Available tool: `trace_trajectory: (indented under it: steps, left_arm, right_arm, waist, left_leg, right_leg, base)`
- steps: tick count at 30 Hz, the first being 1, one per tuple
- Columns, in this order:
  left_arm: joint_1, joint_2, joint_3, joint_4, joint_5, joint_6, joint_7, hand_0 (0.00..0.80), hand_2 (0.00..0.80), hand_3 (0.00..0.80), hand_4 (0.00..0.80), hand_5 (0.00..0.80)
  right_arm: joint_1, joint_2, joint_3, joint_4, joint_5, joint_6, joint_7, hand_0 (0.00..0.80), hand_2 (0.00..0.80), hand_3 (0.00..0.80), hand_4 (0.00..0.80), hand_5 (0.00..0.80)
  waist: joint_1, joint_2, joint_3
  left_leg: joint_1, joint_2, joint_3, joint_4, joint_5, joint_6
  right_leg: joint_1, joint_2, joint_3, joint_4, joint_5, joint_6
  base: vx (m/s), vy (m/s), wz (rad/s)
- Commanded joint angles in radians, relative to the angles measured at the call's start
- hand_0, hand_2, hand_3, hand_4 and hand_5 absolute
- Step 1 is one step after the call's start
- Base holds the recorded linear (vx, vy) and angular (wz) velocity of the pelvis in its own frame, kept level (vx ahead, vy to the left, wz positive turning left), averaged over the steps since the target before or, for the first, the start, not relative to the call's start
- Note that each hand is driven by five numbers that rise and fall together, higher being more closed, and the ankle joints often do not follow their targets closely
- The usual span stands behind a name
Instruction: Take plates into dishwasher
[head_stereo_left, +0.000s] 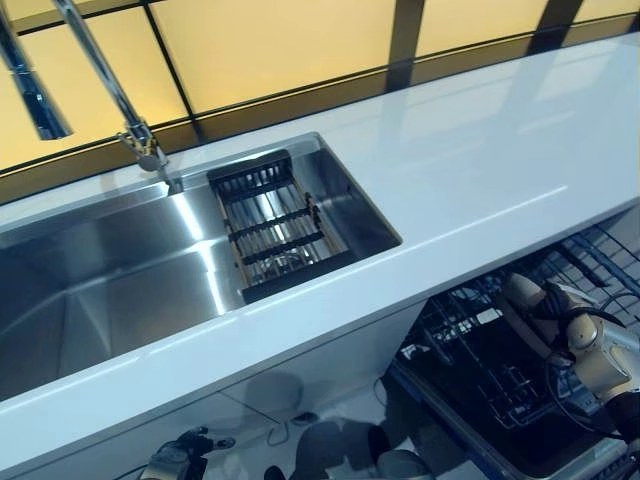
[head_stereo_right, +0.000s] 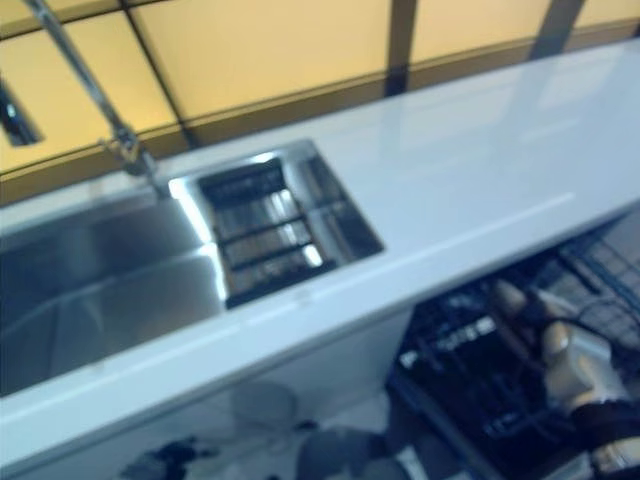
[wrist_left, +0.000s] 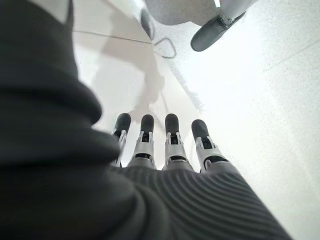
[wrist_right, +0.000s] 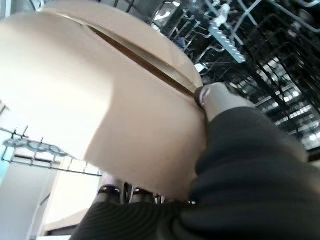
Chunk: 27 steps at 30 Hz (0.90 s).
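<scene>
Bright, even light — glare streak on sink (head_stereo_left: 200, 262); right eye view blurred.

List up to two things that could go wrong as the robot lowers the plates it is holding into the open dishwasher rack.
1. The right hand pinches what look like two beige plates at their rim only, thumb on top; they might slip or separate.
2. The plates hang just above the wire dishwasher rack, under the white counter; they could knock the tines or miss a slot.
The left hand hangs idle, unable to help.
</scene>
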Motion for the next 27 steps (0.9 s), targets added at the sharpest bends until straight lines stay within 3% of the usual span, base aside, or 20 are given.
trace_trajectory:
  steps: [1, 12, 24, 25, 26, 27]
  left_arm:
    - [-0.066, 0.062, -0.051, 0.005, 0.028, 0.003, 0.023, 0.0, 0.0, 0.0, 0.0, 0.0]
    - [-0.084, 0.052, -0.069, 0.029, 0.043, 0.006, 0.029, 0.0, 0.0, 0.0, 0.0, 0.0]
    - [-0.083, 0.051, -0.066, 0.028, 0.065, -0.003, 0.025, 0.0, 0.0, 0.0, 0.0, 0.0]
    - [-0.084, 0.052, -0.065, 0.03, 0.065, -0.004, 0.024, 0.0, 0.0, 0.0, 0.0, 0.0]
    - [-0.083, 0.051, -0.065, 0.031, 0.064, -0.006, 0.027, 0.0, 0.0, 0.0, 0.0, 0.0]
    - [-0.082, 0.05, -0.064, 0.029, 0.065, -0.004, 0.028, 0.0, 0.0, 0.0, 0.0, 0.0]
  right_arm:
    - [-0.129, 0.051, 0.067, 0.091, -0.044, 0.017, -0.053, 0.8, 0.8, 0.8, 0.8, 0.8]
    - [-0.212, 0.077, 0.144, 0.246, -0.057, 0.072, -0.037, 0.8, 0.8, 0.8, 0.8, 0.8]
    - [-0.184, 0.062, 0.116, 0.284, -0.078, 0.089, 0.008, 0.8, 0.8, 0.8, 0.8, 0.8]
    - [-0.18, 0.058, 0.11, 0.285, -0.084, 0.086, -0.002, 0.144, 0.144, 0.144, 0.144, 0.144]
    - [-0.173, 0.054, 0.105, 0.28, -0.083, 0.09, 0.0, 0.0, 0.0, 0.0, 0.0, 0.0]
    - [-0.166, 0.052, 0.098, 0.276, -0.08, 0.095, -0.001, 0.0, 0.0, 0.0, 0.0, 0.0]
  waist:
    - [0.051, -0.066, -0.017]
    - [0.083, -0.068, -0.032]
    - [0.079, -0.074, -0.028]
    - [0.077, -0.076, -0.028]
    - [0.075, -0.076, -0.029]
    - [0.074, -0.077, -0.029]
  left_leg:
    - [0.043, 0.001, -0.032, 0.003, -0.05, 0.019]
    - [0.042, 0.007, -0.05, 0.003, -0.048, 0.014]
    - [0.04, 0.009, -0.052, 0.003, -0.047, 0.014]
    - [0.041, 0.01, -0.05, 0.003, -0.048, 0.014]
    - [0.042, 0.01, -0.049, 0.003, -0.048, 0.014]
    - [0.043, 0.01, -0.048, 0.003, -0.048, 0.014]
  right_leg:
    - [0.0, -0.067, -0.05, 0.003, -0.004, 0.08]
    - [0.011, -0.07, -0.068, 0.003, -0.011, 0.077]
    - [0.007, -0.07, -0.061, 0.003, -0.008, 0.078]
    - [0.007, -0.07, -0.06, 0.003, -0.008, 0.079]
    - [0.007, -0.069, -0.058, 0.003, -0.008, 0.079]
    - [0.008, -0.068, -0.058, 0.003, -0.008, 0.079]
  base:
    - [0.0, 0.0, 0.0]
    - [0.006, -0.011, 0.07]
    - [0.0, 0.0, 0.0]
    - [0.0, 0.0, 0.0]
    - [0.0, 0.0, 0.0]
    - [0.0, 0.0, 0.0]
